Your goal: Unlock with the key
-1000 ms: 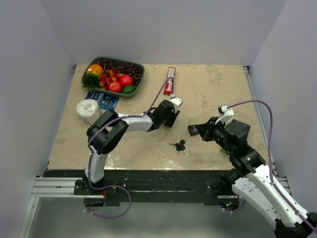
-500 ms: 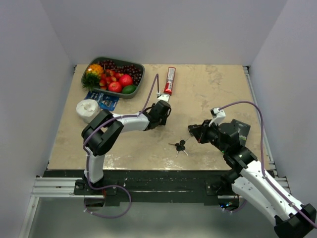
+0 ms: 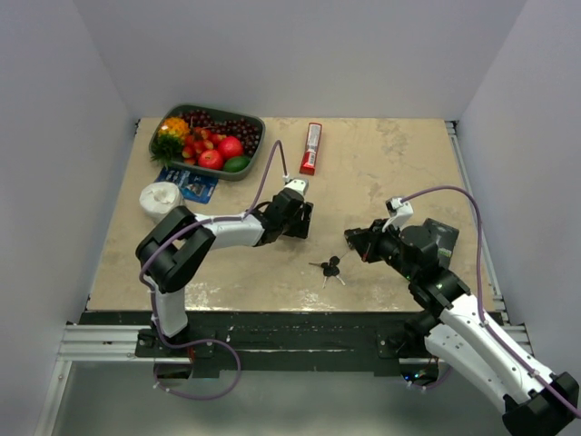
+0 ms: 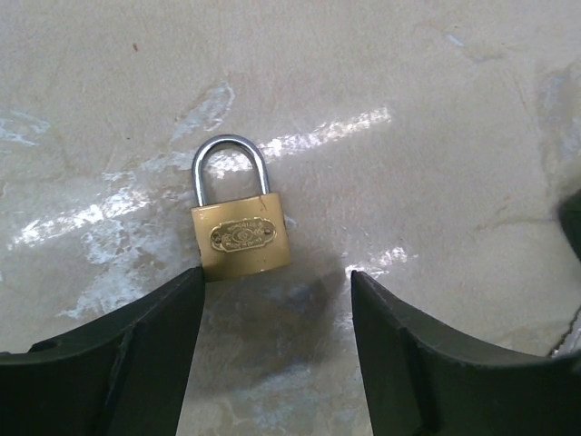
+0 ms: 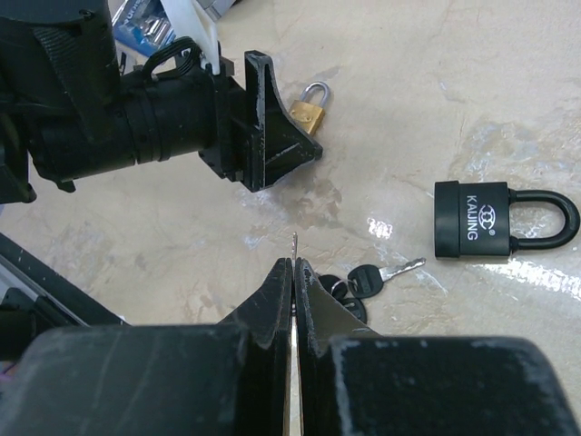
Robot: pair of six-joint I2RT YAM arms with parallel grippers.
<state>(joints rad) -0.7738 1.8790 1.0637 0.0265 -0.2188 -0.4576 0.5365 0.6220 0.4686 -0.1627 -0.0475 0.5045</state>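
Barely begun: key [image 3: 329, 268] lies loose on surface [image 3: 408, 163]. Left claw [image 4: 277, 280] released at brass padlock [image 4: 241, 238]; right claw [image 5: 292, 263] clenched.

The worktop [image 4: 436, 136] looks like pale mottled stone, smooth and glossy with bright glare patches; the small padlock [image 4: 241, 238] has a satin brass body with an embossed oval plate and a polished silvery metal shackle; the larger padlock [image 5: 470, 221] is matt black with white print; the key [image 5: 368, 277] pairs black plastic heads with silvery metal blades; the left hand [image 4: 272, 295] and right hand [image 5: 292, 272] are matt black plastic.
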